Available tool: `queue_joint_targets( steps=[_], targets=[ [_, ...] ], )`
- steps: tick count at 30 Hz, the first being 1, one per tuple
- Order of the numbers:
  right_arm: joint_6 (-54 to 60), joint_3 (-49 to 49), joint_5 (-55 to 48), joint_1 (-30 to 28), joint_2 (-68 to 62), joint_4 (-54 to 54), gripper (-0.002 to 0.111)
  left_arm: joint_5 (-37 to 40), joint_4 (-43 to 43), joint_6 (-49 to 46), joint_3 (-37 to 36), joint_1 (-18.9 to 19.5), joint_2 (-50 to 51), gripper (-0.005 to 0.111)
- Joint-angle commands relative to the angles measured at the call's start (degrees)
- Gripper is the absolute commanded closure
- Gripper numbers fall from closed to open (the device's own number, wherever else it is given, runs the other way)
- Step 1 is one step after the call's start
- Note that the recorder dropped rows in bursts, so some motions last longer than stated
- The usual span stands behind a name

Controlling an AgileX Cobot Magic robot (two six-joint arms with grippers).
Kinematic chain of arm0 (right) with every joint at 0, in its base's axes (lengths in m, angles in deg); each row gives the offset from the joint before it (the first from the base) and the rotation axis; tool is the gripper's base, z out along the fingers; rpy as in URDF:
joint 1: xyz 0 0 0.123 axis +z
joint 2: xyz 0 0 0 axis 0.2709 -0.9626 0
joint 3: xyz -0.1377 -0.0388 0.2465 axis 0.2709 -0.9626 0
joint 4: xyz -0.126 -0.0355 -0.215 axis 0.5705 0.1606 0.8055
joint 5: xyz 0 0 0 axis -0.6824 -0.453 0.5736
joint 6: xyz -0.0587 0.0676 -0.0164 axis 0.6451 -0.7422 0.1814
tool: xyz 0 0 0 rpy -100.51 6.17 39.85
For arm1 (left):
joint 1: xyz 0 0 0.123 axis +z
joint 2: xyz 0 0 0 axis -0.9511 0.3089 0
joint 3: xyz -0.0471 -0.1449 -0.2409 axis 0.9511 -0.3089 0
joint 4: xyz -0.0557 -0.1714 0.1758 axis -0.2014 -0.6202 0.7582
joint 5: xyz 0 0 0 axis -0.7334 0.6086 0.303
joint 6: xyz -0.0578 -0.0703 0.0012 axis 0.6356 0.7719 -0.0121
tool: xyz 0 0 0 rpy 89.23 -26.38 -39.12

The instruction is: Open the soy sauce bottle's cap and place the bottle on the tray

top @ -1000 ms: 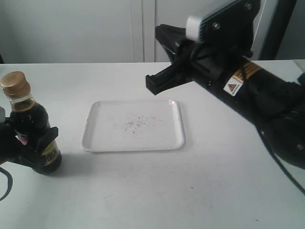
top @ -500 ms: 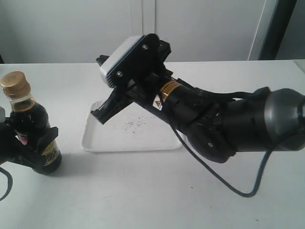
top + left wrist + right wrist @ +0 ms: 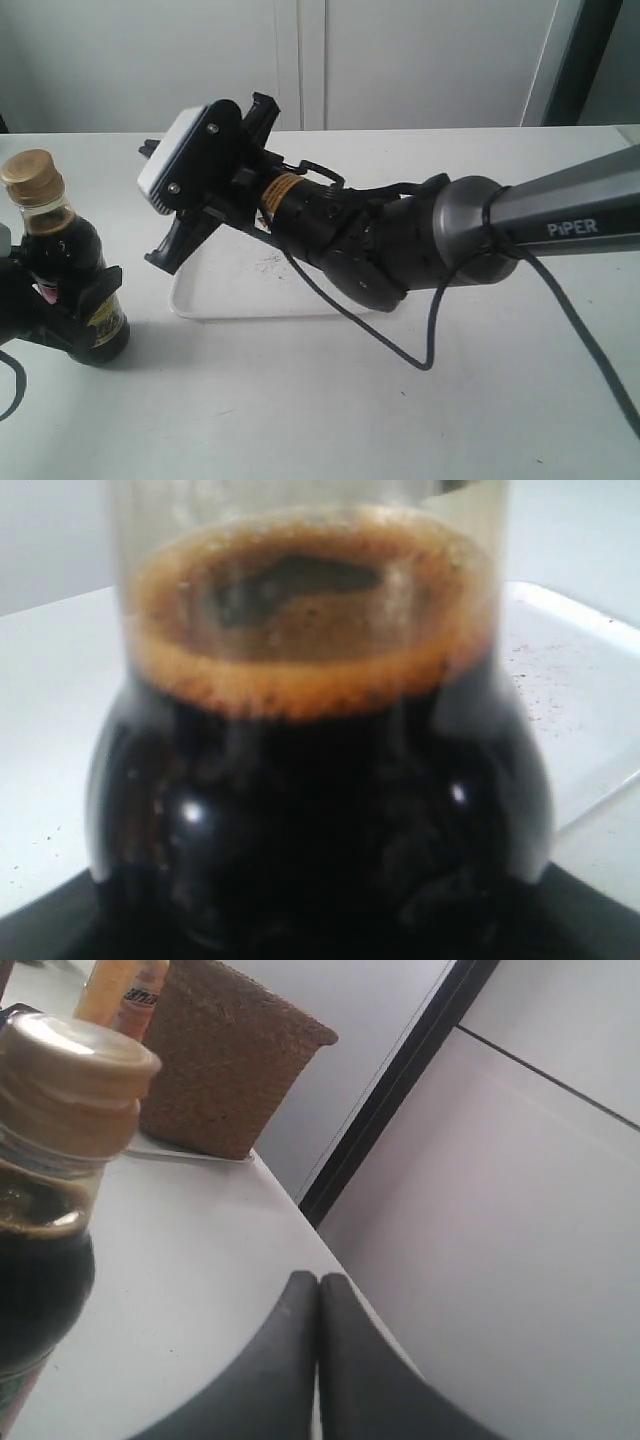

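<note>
White surface is seen carrying everything. Right arm is stretched across the middle toward the left, over the tray, which is mostly covered by it. Right gripper is seen with fingertips pressed together, nothing between them, tilted toward the soy sauce bottle. Bottle is stood upright on the surface, left of the tray, off it. Bottle body is clamped by the left gripper. Cap is seen down on the neck. A brown woven basket is visible behind the bottle in the right wrist view.
</note>
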Motion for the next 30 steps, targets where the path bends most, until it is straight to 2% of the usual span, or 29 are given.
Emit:
queue_joint_targets(
  steps=[1,16,30],
  targets=[
    [0.0,3.7,-0.6,1.4,-2.3,1.3,0.108,0.3,0.7,0.1,-0.4,0.0,-0.1,0.107],
    [-1.3,13.0,-1.7,2.0,-9.1,8.7,0.108,0.3,1.2,0.4,-0.4,0.0,-0.1,0.107],
    [-1.6,15.3,-0.1,2.7,-9.2,15.0,0.108,0.3,1.2,0.4,-0.4,0.0,-0.1,0.107]
  ],
)
